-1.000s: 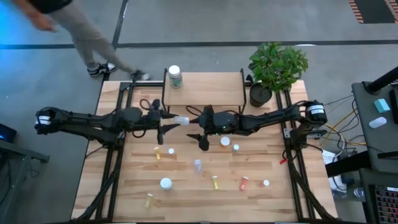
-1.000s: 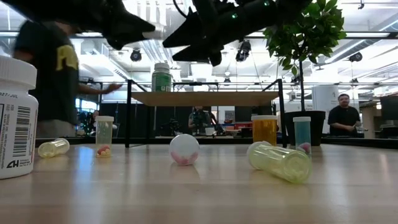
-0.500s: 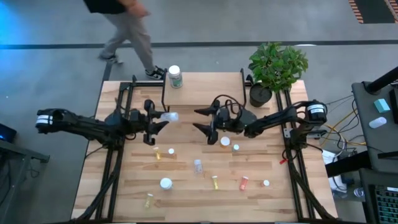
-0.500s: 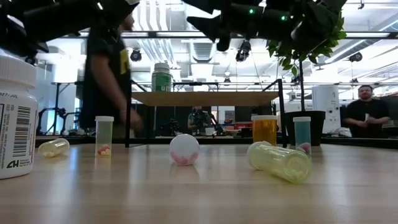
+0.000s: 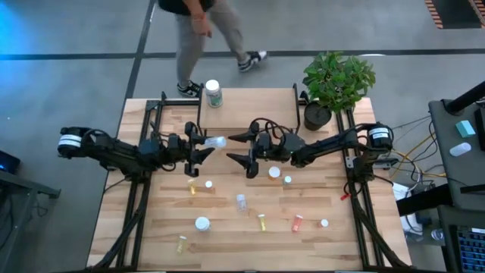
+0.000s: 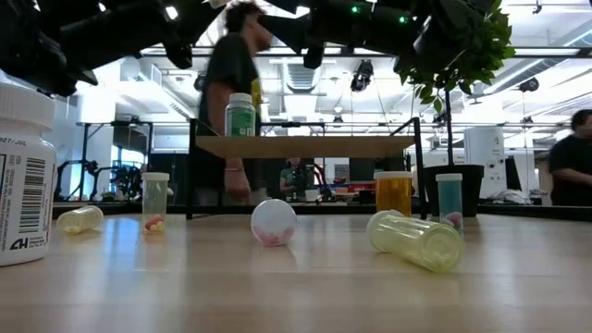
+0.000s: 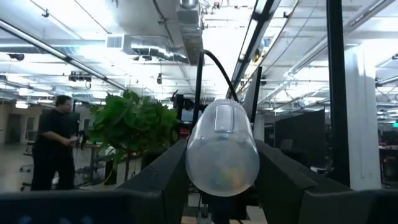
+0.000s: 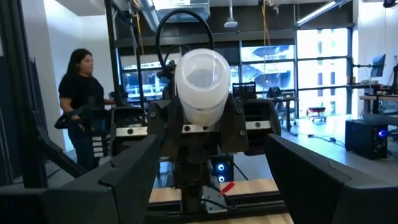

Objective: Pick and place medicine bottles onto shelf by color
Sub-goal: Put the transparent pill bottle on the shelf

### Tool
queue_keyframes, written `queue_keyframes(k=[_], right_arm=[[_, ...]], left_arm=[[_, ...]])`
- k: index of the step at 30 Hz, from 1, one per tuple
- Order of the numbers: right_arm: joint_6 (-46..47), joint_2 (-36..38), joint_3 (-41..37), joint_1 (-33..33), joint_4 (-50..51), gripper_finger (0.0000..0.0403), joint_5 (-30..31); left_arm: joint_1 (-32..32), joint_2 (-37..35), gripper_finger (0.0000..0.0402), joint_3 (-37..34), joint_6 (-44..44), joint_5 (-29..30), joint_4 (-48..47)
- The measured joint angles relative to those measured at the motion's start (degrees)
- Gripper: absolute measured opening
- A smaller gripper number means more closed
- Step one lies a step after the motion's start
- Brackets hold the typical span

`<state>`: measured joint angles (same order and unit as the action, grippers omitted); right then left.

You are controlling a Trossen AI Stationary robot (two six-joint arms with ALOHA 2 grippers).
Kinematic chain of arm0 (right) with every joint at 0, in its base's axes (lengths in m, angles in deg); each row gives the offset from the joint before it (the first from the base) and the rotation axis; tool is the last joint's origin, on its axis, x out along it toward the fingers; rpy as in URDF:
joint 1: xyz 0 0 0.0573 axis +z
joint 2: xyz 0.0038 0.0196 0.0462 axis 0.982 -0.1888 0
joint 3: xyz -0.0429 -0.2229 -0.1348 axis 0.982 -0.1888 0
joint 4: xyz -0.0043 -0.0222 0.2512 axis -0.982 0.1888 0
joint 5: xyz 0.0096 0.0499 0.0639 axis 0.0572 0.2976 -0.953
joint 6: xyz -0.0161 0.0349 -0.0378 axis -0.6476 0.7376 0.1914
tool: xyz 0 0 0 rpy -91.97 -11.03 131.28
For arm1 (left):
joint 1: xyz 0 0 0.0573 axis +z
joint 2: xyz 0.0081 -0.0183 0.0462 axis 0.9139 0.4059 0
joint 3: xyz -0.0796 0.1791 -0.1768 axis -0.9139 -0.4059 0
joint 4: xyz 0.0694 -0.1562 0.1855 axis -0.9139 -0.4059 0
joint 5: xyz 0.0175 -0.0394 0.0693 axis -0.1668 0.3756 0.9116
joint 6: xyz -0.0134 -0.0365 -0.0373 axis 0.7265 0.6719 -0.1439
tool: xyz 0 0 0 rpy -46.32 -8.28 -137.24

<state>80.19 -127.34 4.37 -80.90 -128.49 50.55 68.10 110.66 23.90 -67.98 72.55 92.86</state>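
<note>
My left gripper (image 5: 203, 146) is over the table's middle, in front of the shelf (image 5: 250, 108), shut on a clear medicine bottle (image 5: 214, 142). Facing it from the right, my right gripper (image 5: 236, 149) stands open, its fingers a little short of the bottle's end. In the right wrist view that round white end (image 8: 201, 84) faces the camera. A green bottle with a white cap (image 5: 213, 92) stands upright on the shelf's far left corner. Several other bottles lie or stand on the tabletop, among them a yellow one (image 5: 193, 186), a clear one (image 5: 241, 202) and an orange one (image 5: 297, 223). My left gripper pinches the clear bottle's body by its two sides (image 7: 194, 167) between its two fingers. The fingers come from the table's left, slanting upward, and lie along the bottle. The bottle's free end (image 5: 222, 141) sticks out past the fingertips toward my right gripper, lifted clear of the table.
A potted plant (image 5: 337, 80) stands at the table's far right corner beside the shelf. A large white bottle (image 6: 23, 176) stands close to the low camera. A person (image 5: 204, 23) walks past the table's far edge. Bare wood shows along the near edge.
Both grippers have tipped upward from slanting down, and in the low view they have risen to the picture's top. My left gripper keeps the clear bottle. My right gripper stays open opposite it. The person has walked from left to right behind the table.
</note>
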Motion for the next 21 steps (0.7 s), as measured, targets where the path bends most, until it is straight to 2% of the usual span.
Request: queue_keyframes(k=[21], right_arm=[[1.0,-0.2,0.7,0.0,-0.3,0.027,-0.2]], left_arm=[[-0.1,5.8,0.0138,1.5,2.9,-0.4,1.1]])
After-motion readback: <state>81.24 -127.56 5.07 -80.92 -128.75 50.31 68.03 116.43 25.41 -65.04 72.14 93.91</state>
